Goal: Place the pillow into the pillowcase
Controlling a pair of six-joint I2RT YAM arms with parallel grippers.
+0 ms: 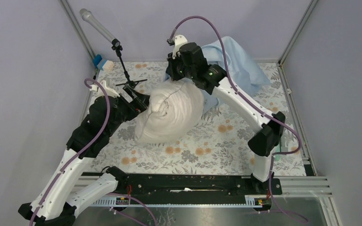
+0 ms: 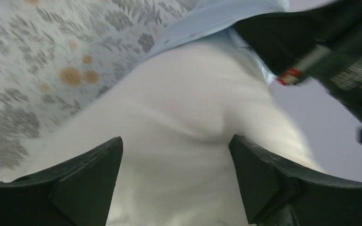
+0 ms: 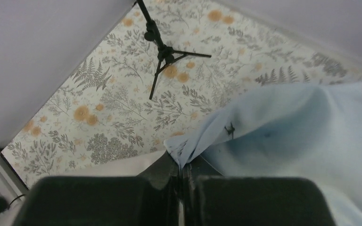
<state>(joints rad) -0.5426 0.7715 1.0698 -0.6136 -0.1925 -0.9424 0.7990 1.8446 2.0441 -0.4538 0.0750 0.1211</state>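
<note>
1. Most of the pillow (image 1: 169,113) lies bare in the middle of the flowered tablecloth (image 1: 202,150). Only its far end meets the pillowcase (image 1: 238,66).
2. From the left wrist view, blue cloth drapes over that far end, so the mouth seems to have just caught it. How deep the end sits I cannot tell.
3. Left to do, by my reading: draw the pillowcase over nearly the whole length of the pillow, then settle the corners.
4. The left gripper (image 1: 139,101) reaches in high from the near left, at the pillow's left end. Its fingers (image 2: 89,179) are spread wide with the pillow bulging between them, a pushing stance rather than a pinch.
5. The right arm arches over the table to the far side. The right gripper (image 3: 181,162) is pressed together on an edge of the pillowcase, holding that edge up off the tablecloth beside the pillow's far end.
6. The rest of the pillowcase is bunched toward the far right corner.
</note>
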